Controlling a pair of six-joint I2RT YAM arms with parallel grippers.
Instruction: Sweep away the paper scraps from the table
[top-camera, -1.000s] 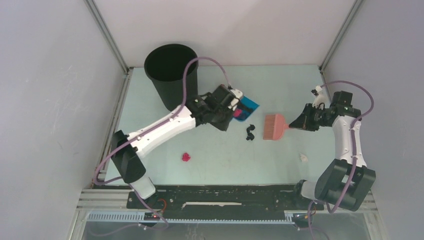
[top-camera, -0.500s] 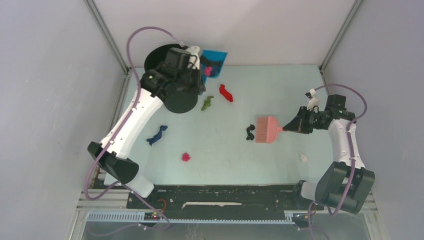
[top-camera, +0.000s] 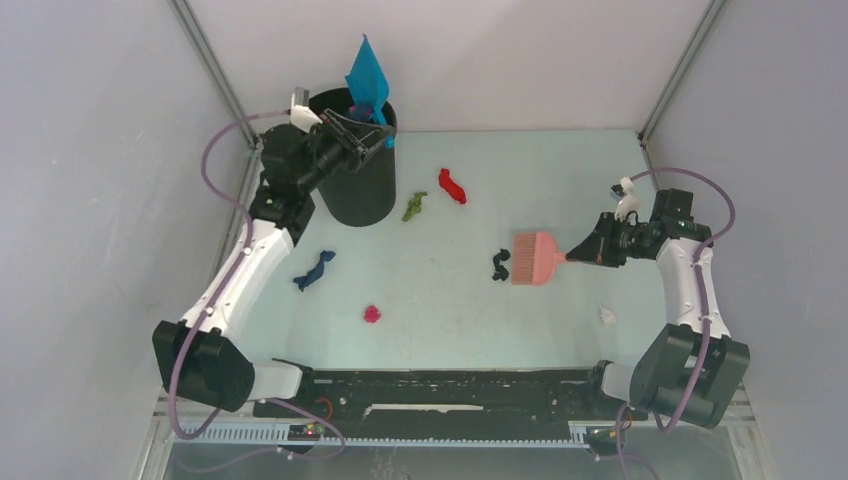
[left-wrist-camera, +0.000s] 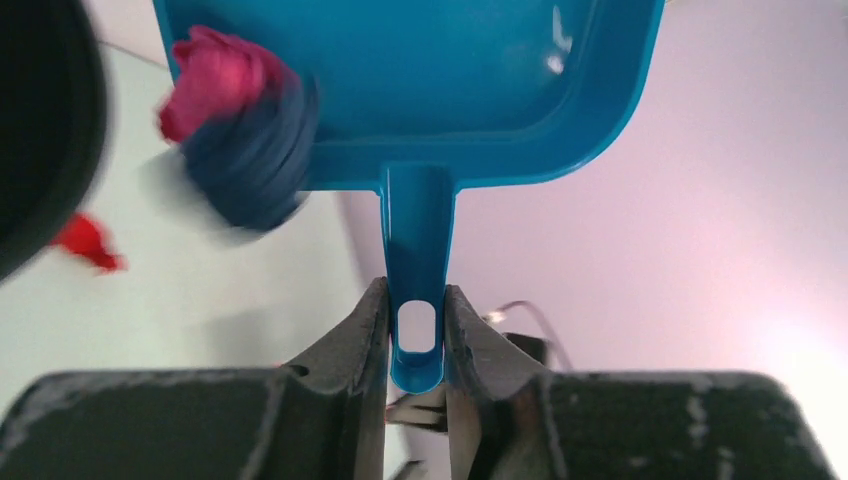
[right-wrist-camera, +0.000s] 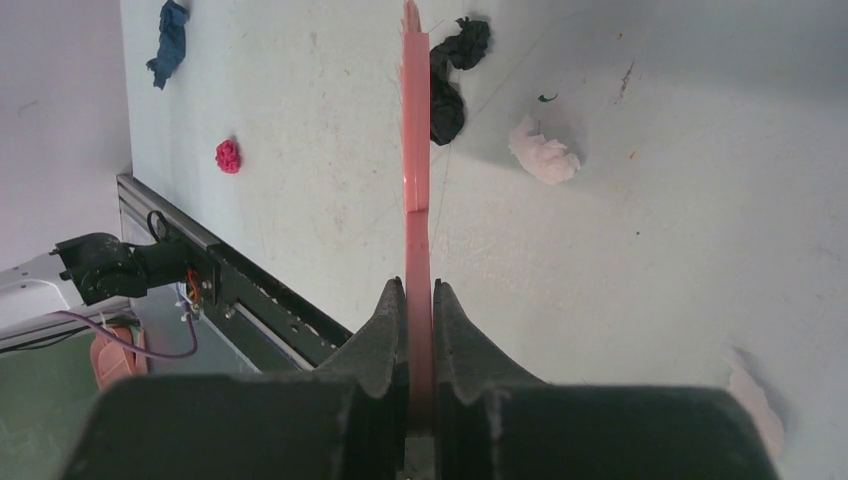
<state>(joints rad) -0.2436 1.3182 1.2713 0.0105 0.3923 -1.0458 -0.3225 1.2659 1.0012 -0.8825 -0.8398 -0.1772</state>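
My left gripper (top-camera: 366, 134) is shut on the handle of the blue dustpan (top-camera: 368, 72), which stands tipped up over the black bin (top-camera: 357, 190). In the left wrist view a magenta scrap (left-wrist-camera: 212, 72) and a dark blue scrap (left-wrist-camera: 250, 150) blur against the dustpan (left-wrist-camera: 450, 70). My right gripper (top-camera: 583, 253) is shut on the pink brush (top-camera: 536, 258), whose bristles almost touch a black scrap (top-camera: 499, 263). On the table (top-camera: 560, 170) lie red (top-camera: 451, 186), green (top-camera: 414, 207), dark blue (top-camera: 314, 270) and magenta (top-camera: 372, 314) paper scraps.
A pale whitish scrap (top-camera: 607, 315) lies near the right arm's base and shows beside the brush handle (right-wrist-camera: 415, 180) as a pale scrap (right-wrist-camera: 545, 155). Grey walls and metal rails close in the table. A black rail (top-camera: 440, 385) runs along the near edge.
My left arm lifted the dustpan from the table's middle to above the bin and tipped it upright. The brush slid slightly left toward the black scrap, then held still.
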